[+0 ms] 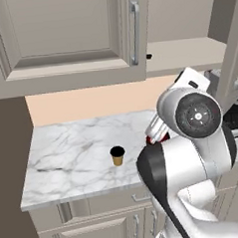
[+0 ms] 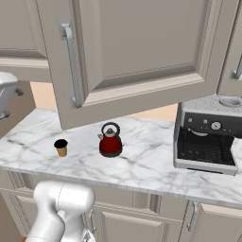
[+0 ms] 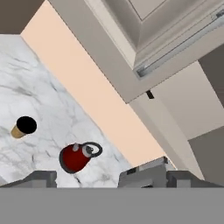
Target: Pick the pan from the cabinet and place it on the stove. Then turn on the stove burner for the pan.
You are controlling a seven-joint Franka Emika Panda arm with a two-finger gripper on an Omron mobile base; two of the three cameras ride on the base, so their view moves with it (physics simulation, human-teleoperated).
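The cabinet (image 1: 181, 22) stands open above the counter, its door (image 2: 142, 52) swung out with a long metal bar handle (image 2: 71, 66). A small black stub (image 1: 148, 56) pokes out at the cabinet's bottom edge, and it also appears as a black stub (image 3: 150, 94) in the hand view. It could be the pan's handle, and the pan's body is hidden. The stove is out of view. My gripper (image 3: 114, 179) is open, its fingertips (image 3: 41, 178) wide apart with nothing between them. It looks down at the counter from above.
A red kettle (image 2: 110, 140) and a small brown cup (image 2: 61, 147) stand on the marble counter (image 2: 142, 165). A grey coffee machine (image 2: 205, 137) sits to the right. The closed neighbouring cabinet door (image 1: 61, 34) is at the left. My arm's elbow (image 1: 190, 116) hides part of the counter.
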